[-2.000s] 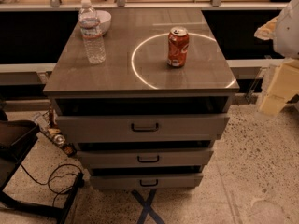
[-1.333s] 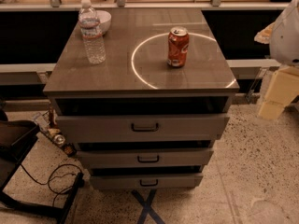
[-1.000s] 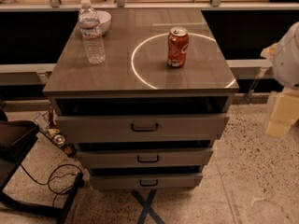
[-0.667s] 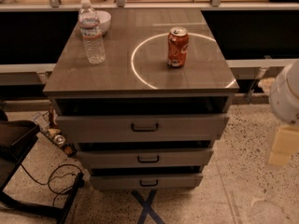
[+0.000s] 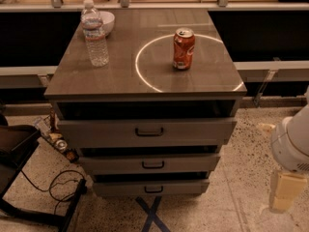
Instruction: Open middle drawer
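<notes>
at the lower right edge of the view, low beside the cabinet and well apart from it, hangs the gripper. only a pale beige block of it shows below a rounded white arm housing that the frame cuts off, and whether it is parted or closed cannot be told. it touches nothing that can be seen.

left of the gripper and a little above its level sits the middle drawer, a shallow grey front with a small dark bar handle at its centre. a dark gap runs above it, and how far it stands out from the cabinet is hard to judge. above it is the taller top drawer. below it is the bottom drawer, roughly level with the gripper.

up and left of the gripper, on the cabinet top, a red can stands upright inside a thin white ring. farther left stands a clear water bottle, which half hides a white bowl.

far left on the speckled floor, dark cables and a dark object cut by the frame are hard to make out. blue tape crosses under the cabinet.
</notes>
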You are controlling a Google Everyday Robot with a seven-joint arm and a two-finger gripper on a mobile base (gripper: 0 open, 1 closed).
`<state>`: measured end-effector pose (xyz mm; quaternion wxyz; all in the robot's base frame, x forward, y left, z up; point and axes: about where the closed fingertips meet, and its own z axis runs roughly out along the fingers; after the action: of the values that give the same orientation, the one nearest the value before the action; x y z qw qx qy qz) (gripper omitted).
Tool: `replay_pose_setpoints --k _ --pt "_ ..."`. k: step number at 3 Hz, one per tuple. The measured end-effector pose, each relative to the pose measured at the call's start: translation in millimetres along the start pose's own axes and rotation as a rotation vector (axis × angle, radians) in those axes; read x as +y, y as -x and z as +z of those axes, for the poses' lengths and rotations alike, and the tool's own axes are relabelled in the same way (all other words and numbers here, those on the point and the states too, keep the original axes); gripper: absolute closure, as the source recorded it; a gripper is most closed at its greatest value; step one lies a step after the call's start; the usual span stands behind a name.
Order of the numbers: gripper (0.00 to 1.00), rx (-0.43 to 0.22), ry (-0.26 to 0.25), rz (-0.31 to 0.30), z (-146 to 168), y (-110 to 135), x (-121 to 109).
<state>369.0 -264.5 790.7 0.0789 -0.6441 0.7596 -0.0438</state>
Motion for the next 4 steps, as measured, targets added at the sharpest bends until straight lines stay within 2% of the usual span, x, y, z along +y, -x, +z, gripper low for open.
replay_pose_setpoints --k 1,2,3,4 --pt "0.00 -0.003 0.007 -0.003 3.4 -0.1 2.9" --pt "0.00 -0.003 -0.025 -0.014 13.6 7.1 6.7" --pt "0.00 0.021 -0.052 -0.025 64.3 15.8 16.8" --pt "0.00 0.070 -0.080 -0.076 152.0 26.5 26.2"
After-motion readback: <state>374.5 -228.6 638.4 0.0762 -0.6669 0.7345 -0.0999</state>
